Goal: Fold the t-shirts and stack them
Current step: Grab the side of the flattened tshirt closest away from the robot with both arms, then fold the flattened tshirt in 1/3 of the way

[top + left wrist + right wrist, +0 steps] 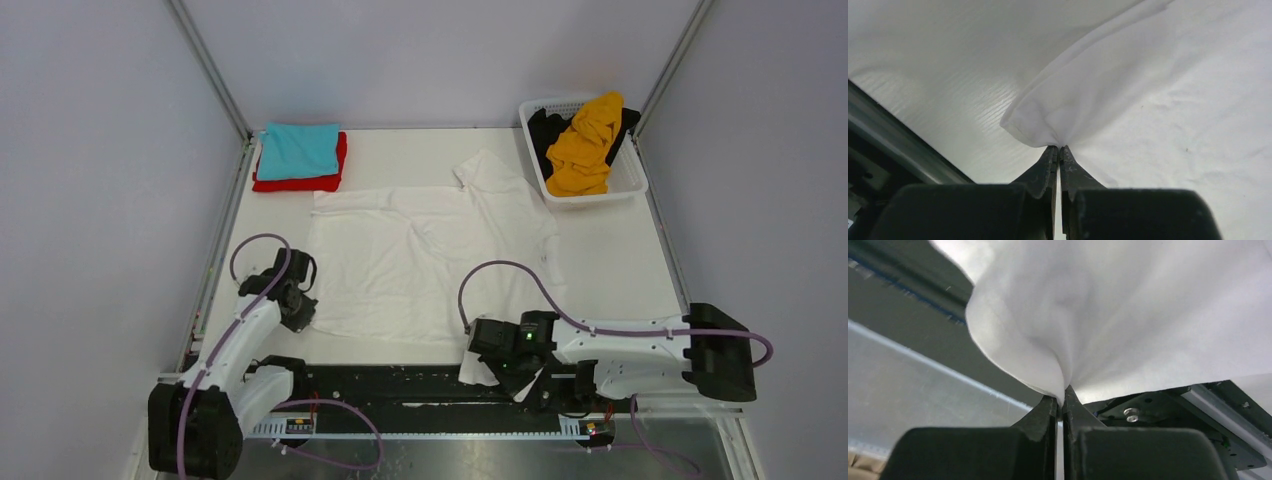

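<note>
- The large white t-shirt (420, 255) is spread flat at the centre of the top view.
- Its lower left corner is pinched in the closed jaws of the left gripper (1058, 148).
- Its lower right corner is clamped in the closed jaws of the right gripper (1061, 399).
- A folded teal t-shirt (298, 150) is stacked on a red t-shirt (300, 184) at upper left.
- An orange-yellow t-shirt (585, 145) and a black t-shirt (545, 132) are heaped in the basket (628, 186) at upper right.

**Both arms low, both grips closed**

The black-and-white left arm (235, 345) reaches up from the lower left. Its left gripper (297, 305) is clamped on a corner of the large white cloth t-shirt (420, 260). The right arm (620, 350) lies across the lower right, pointing left, and its right gripper (478, 362) has its fingers (1045, 412) pressed together on that shirt's edge.
</note>
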You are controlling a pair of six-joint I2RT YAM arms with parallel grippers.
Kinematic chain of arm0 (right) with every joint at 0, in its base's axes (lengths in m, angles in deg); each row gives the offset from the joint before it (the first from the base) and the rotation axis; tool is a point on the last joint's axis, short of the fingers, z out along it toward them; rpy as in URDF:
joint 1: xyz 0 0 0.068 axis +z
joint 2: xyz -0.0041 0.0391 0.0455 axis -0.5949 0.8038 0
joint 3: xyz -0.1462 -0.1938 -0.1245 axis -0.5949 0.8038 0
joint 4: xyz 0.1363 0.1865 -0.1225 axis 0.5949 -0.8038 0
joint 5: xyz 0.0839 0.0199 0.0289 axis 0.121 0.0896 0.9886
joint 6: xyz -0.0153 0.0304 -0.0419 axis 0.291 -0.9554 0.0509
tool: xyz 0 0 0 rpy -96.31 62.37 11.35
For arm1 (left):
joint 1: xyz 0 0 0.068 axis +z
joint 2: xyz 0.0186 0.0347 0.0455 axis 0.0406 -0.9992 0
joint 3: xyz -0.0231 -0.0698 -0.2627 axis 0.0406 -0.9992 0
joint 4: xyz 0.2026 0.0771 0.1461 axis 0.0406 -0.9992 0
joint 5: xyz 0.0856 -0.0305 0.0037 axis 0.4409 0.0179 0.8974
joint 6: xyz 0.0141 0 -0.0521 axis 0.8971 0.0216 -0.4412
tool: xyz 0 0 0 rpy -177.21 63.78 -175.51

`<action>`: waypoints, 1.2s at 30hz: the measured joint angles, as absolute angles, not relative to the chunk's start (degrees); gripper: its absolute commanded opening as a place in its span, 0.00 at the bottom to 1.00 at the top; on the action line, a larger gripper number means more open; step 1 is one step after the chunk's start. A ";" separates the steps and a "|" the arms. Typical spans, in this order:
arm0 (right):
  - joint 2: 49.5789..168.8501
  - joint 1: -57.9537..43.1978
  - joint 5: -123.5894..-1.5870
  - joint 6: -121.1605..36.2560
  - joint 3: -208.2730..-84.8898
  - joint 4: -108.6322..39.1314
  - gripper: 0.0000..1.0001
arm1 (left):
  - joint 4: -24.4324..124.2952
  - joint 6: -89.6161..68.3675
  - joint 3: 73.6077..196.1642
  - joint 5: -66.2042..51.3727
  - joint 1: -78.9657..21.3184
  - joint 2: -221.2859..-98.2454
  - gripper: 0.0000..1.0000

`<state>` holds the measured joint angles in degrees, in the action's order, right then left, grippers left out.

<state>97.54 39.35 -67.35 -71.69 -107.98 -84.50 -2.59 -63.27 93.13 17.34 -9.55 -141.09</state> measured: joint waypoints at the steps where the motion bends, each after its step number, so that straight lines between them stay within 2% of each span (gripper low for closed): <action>1: 96.10 39.46 -66.63 -71.49 -108.22 -85.14 0.00 | -3.74 -63.60 93.11 17.38 -9.55 -139.56 0.00; 10: 86.28 40.33 -56.91 -69.75 -108.25 -89.09 0.00 | -10.93 -66.24 92.04 15.24 -9.77 -126.34 0.00; 16: 85.48 40.40 -60.10 -69.42 -108.79 -92.17 0.00 | -13.93 -68.84 91.86 14.41 -9.83 -119.58 0.00; 26: 90.52 26.13 -79.77 -65.44 -122.06 -94.47 0.00 | -6.83 -66.55 99.12 13.82 -9.88 -135.62 0.00; 36: 92.43 15.20 -90.24 -60.28 -128.44 -93.57 0.00 | -2.17 -64.52 106.24 14.58 -9.88 -143.91 0.00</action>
